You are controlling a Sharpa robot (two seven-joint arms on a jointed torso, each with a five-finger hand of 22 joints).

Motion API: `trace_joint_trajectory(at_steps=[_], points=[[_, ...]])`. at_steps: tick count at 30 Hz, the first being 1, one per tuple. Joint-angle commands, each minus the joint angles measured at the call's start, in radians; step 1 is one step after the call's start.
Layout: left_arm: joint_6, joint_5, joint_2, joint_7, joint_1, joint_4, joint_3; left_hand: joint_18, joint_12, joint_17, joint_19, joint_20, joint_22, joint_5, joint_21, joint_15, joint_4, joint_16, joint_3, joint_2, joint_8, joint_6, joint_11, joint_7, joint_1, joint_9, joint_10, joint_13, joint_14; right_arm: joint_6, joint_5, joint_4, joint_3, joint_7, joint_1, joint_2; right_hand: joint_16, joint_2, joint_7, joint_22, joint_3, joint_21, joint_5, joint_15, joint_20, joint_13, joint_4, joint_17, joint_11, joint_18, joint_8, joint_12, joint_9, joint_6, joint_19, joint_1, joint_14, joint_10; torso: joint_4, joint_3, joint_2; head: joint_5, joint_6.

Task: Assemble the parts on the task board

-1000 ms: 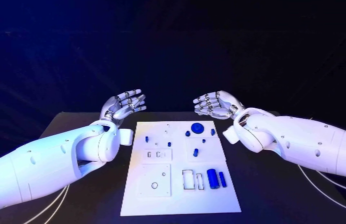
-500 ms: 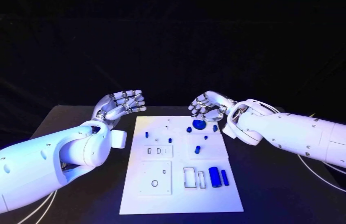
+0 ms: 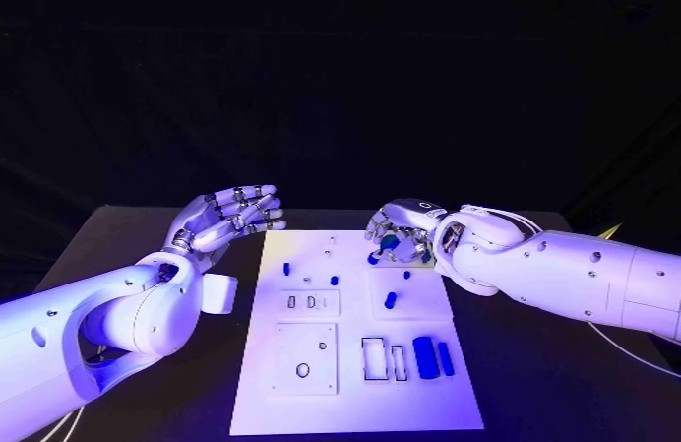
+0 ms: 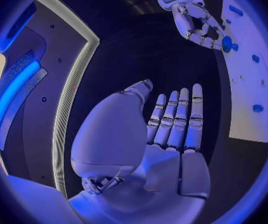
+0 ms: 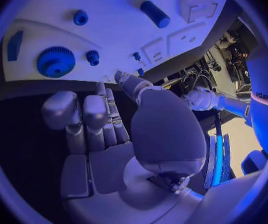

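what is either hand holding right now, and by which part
Nothing is held. The left hand hangs open beside the task board, fingers straight. The right hand hovers over the board's far end above the blue gear, fingers curled, not touching it.

The scene is dim and bathed in blue-violet light, with the far background almost black, while the white task board shines brightly on the dark worktop, and both wrist views bend straight edges strongly inside a dark round frame.
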Motion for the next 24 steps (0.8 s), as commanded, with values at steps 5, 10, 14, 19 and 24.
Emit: trace_joint_trajectory(at_steps=[5, 10, 14, 19, 24], points=[[0.022, -0.012, -0.008, 0.008, 0.003, 0.019, 0.006, 0.012, -0.004, 0.001, 0.005, -0.002, 0.001, -0.006, 0.004, 0.002, 0.001, 0.001, 0.007, -0.009, 0.005, 0.008, 0.001, 0.062, 0.005, -0.001, 0.008, 0.0, 0.0, 0.076, -0.146, 0.008, 0.001, -0.094, -0.001, 0.001, 0.129, -0.018, -0.008, 0.183, -0.009, 0.133, -0.005, 0.004, 0.004, 0.009, 0.019, 0.131, -0.001, -0.037, -0.008, -0.001, 0.015, -0.003, 0.035, -0.003, 0.042, -0.003, 0.0076, -0.0042, 0.013, -0.005, -0.001], [0.022, -0.012, -0.011, 0.006, 0.005, 0.023, 0.007, 0.011, -0.006, 0.002, 0.003, -0.002, 0.001, -0.006, 0.005, 0.003, 0.001, -0.001, 0.007, -0.011, 0.004, 0.007, 0.003, 0.065, 0.003, -0.002, 0.008, 0.0, -0.002, 0.097, -0.175, 0.008, 0.001, -0.122, -0.003, 0.004, 0.153, -0.02, -0.01, 0.202, -0.024, 0.148, -0.007, 0.006, 0.006, 0.011, 0.023, 0.151, -0.001, -0.038, -0.012, -0.003, 0.021, -0.012, 0.033, 0.0, 0.041, -0.026, 0.0098, -0.0052, 0.017, -0.007, -0.005], [0.022, -0.012, -0.013, 0.005, 0.007, 0.024, 0.008, 0.011, -0.006, 0.002, 0.003, -0.002, 0.001, -0.006, 0.005, 0.003, 0.001, -0.001, 0.007, -0.011, 0.004, 0.007, 0.003, 0.065, 0.003, -0.002, 0.008, 0.0, -0.002, 0.101, -0.185, 0.004, 0.001, -0.134, -0.005, 0.008, 0.161, -0.017, -0.011, 0.207, -0.027, 0.151, -0.006, 0.005, 0.007, 0.011, 0.024, 0.16, -0.001, -0.038, -0.013, -0.002, 0.023, -0.015, 0.032, 0.003, 0.042, -0.032, 0.0099, -0.0051, 0.02, -0.006, -0.005], [0.025, -0.012, -0.014, 0.003, 0.009, 0.025, 0.008, 0.011, -0.006, 0.002, 0.003, -0.002, 0.001, -0.006, 0.005, 0.003, 0.001, -0.001, 0.007, -0.011, 0.004, 0.007, 0.003, 0.065, 0.003, -0.002, 0.008, 0.0, -0.002, 0.098, -0.188, -0.005, 0.001, -0.141, -0.005, 0.013, 0.178, -0.004, -0.01, 0.228, -0.021, 0.166, -0.004, 0.005, 0.009, 0.015, 0.026, 0.176, -0.001, -0.041, -0.012, 0.005, 0.027, -0.011, 0.038, 0.01, 0.044, -0.028, 0.0117, -0.0044, 0.024, -0.004, -0.004], [0.029, -0.012, -0.015, 0.001, 0.01, 0.025, 0.008, 0.01, -0.008, 0.003, 0.001, -0.001, 0.001, -0.006, 0.005, 0.004, 0.003, -0.002, 0.007, -0.012, 0.003, 0.007, 0.004, 0.066, -0.001, -0.002, 0.008, -0.001, -0.004, 0.103, -0.184, -0.01, 0.001, -0.144, -0.005, 0.021, 0.189, 0.008, -0.011, 0.245, -0.009, 0.177, -0.001, 0.004, 0.01, 0.018, 0.032, 0.187, -0.001, -0.044, -0.008, 0.009, 0.032, -0.005, 0.042, 0.01, 0.046, -0.019, 0.0138, -0.0057, 0.028, -0.007, -0.007]])
